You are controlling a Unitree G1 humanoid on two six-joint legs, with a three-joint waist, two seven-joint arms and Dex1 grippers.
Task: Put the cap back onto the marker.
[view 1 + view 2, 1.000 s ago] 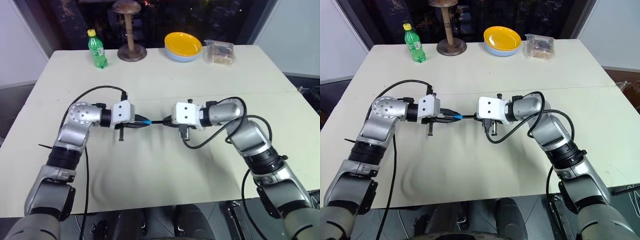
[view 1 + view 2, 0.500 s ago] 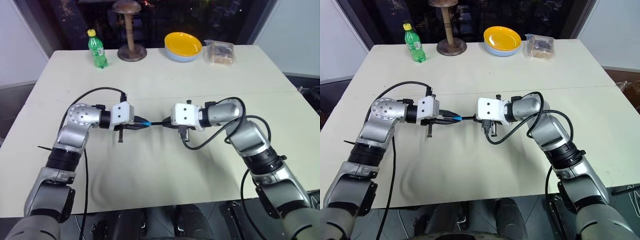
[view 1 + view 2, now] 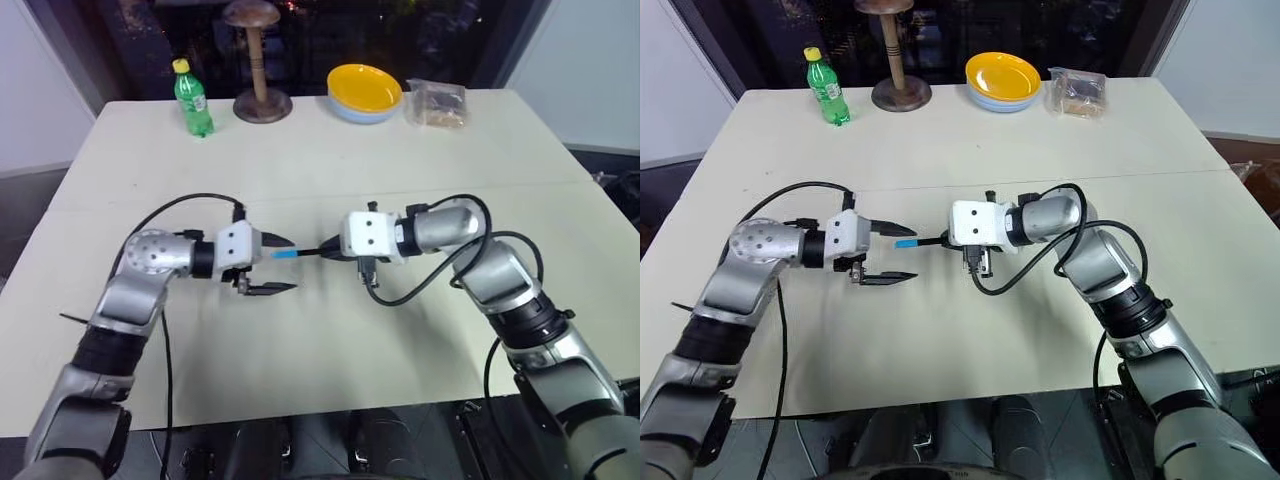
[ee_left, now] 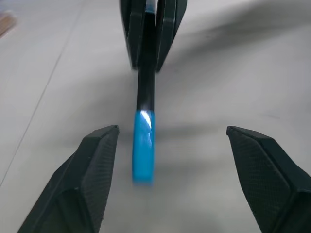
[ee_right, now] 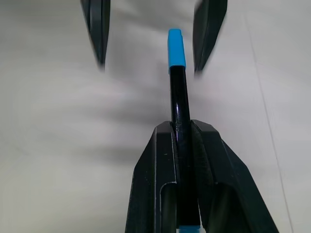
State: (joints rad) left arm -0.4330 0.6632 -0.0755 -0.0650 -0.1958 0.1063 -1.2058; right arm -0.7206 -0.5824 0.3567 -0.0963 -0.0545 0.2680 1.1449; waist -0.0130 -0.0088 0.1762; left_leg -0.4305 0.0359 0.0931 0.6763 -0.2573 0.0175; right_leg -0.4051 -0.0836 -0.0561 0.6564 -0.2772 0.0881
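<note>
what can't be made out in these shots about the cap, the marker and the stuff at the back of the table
- Cap seating: blurred in the left wrist view, so whether it is pushed fully home on the marker cannot be told.
- Marker's rear end: hidden between the right gripper fingers, right wrist view.
- Clear bag: contents too small to identify, left eye view.
- Bottle label: too small to read.

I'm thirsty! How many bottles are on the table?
1. The green bottle stands at the table's far left corner, beside the wooden stand. None seem hidden.
</note>
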